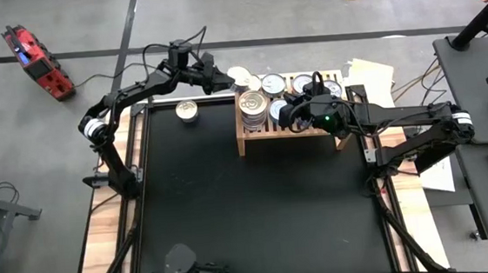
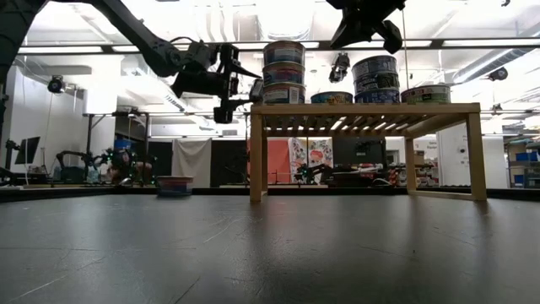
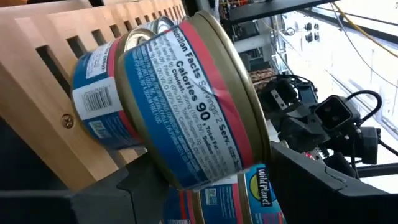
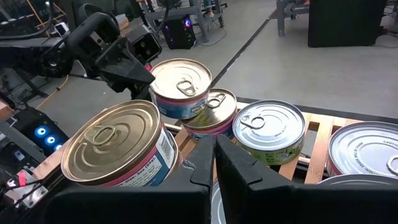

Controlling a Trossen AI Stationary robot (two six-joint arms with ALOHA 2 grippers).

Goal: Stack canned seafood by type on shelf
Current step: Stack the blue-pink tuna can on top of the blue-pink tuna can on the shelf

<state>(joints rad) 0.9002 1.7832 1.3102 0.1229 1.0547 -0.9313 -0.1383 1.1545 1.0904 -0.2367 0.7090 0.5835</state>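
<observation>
Left end effector point(image 1: 225, 79) up at the shelf's point(image 1: 261, 137) far left corner, clamped around a blue-and-red labelled can point(image 3: 186, 106), lid edge and nutrition label filling the left wrist view, wooden slats just behind it. In the low view, same end effector point(image 2: 240, 84) level with the shelf top, just beside the three-high stack point(image 2: 284, 72) at the left end.

Right end effector point(image 1: 288, 114) over the middle of the shelf, fingers point(image 4: 214, 165) pressed together with nothing between them. Directly ahead of it, a green-labelled can point(image 4: 269, 129) flat on the slats; beyond that, a single can and the held can point(image 4: 180, 84) in the other arm's grip. Close on one side, a gold-lidded can point(image 4: 118, 146) with blue and red label; on the other, a silver lid point(image 4: 367, 146) partly cut off.

Away from both end effectors, a lone can point(image 1: 187, 112) on the black mat point(image 1: 260, 231) to the left of the shelf, well apart from it. Further stacks point(image 2: 375, 78) and single tins point(image 2: 426, 93) along the shelf top toward its right end.
</observation>
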